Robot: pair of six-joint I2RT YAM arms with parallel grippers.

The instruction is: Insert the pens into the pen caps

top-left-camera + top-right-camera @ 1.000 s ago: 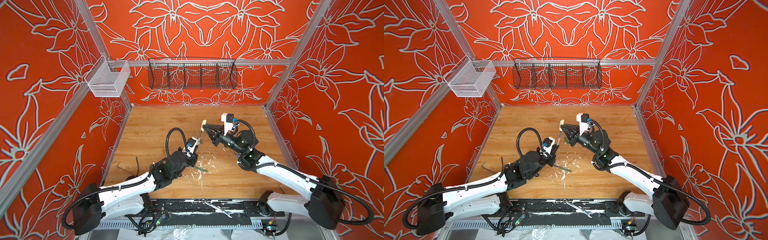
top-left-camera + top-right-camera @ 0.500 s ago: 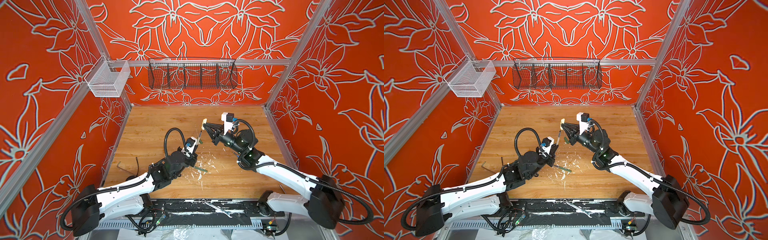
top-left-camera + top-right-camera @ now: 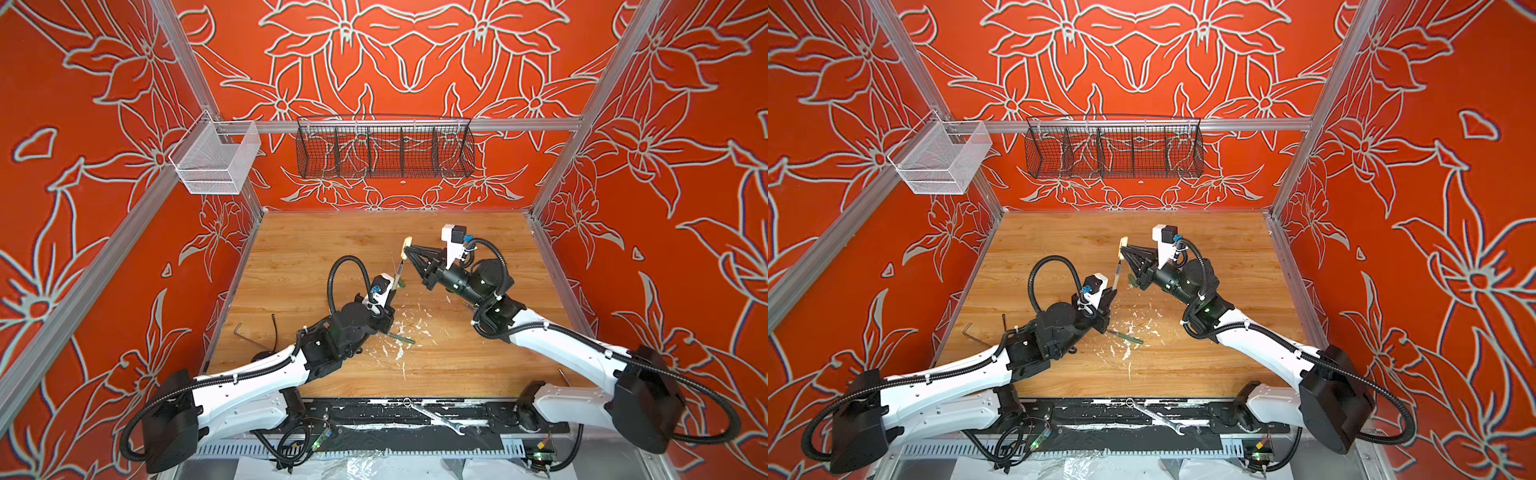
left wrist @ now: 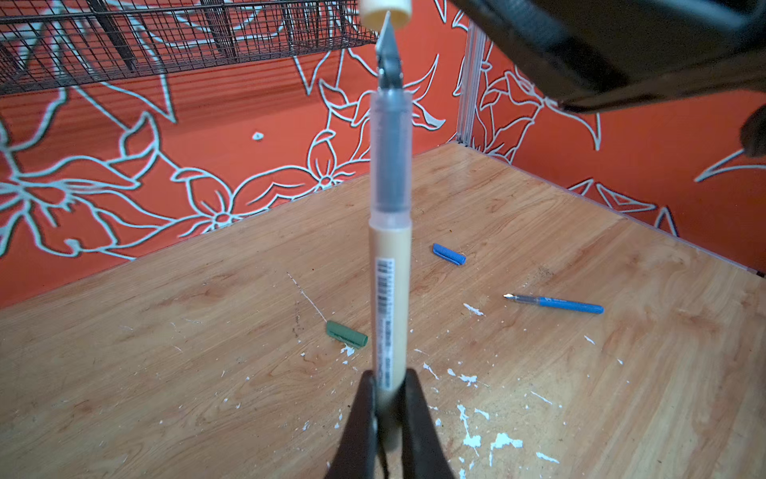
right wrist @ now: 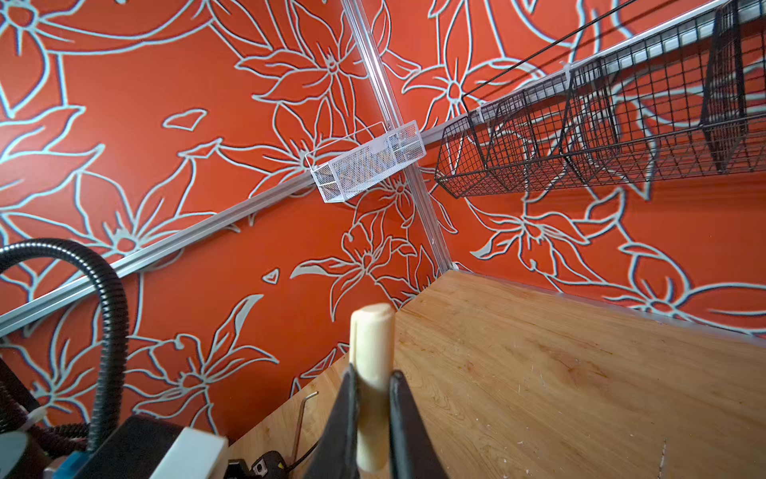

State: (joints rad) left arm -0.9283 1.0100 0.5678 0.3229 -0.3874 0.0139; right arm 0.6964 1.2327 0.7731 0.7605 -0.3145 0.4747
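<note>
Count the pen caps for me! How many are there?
3. The beige cap is pinched in the right end effector, up in the air. The green cap and the blue cap lie apart on the wooden table. I see no others.

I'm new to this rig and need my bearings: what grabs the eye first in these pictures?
A mid-air meeting above the wooden table: the left gripper holds the beige pen, its dark tip at the mouth of the beige cap pinched in the right gripper. All around stand loud orange flower-patterned walls.
</note>
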